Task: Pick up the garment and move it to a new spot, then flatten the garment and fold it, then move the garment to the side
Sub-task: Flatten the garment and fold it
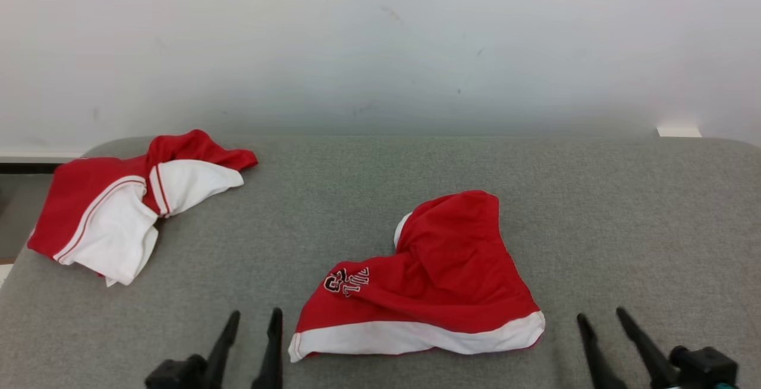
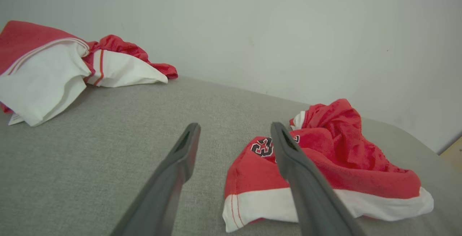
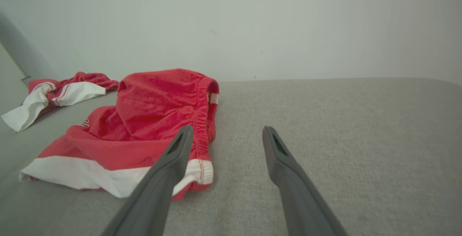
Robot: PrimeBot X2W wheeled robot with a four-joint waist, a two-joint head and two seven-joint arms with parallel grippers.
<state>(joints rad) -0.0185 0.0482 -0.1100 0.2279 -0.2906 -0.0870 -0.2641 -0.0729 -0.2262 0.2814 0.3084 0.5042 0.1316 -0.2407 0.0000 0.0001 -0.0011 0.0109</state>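
1. Dark grey and long, the two fingers of the left gripper [image 1: 255, 313] stand spread wide with nothing between them. They sit low at the near edge of the head view, tips pointing away across the cloth.
2. The right gripper [image 1: 601, 314] is parted just as wide and is also empty, at the near right.
3. Between the two grippers, touching neither, lie the red shorts [image 1: 440, 270] in a crumpled heap. A white hem band runs along the near edge and a black-and-white printed emblem sits toward the heap's left. In the right wrist view the gathered elastic waistband runs down the right side of the heap.
4. A second garment [image 1: 119, 204], red with white panels and thin stripes, is rumpled at the far left corner, well apart from the shorts.
5. Both pieces rest on a table [image 1: 624, 210] covered in grey woven fabric, with rounded far corners.
6. A pale wall [image 1: 380, 38] with a few faint scuffs rises directly behind the table.
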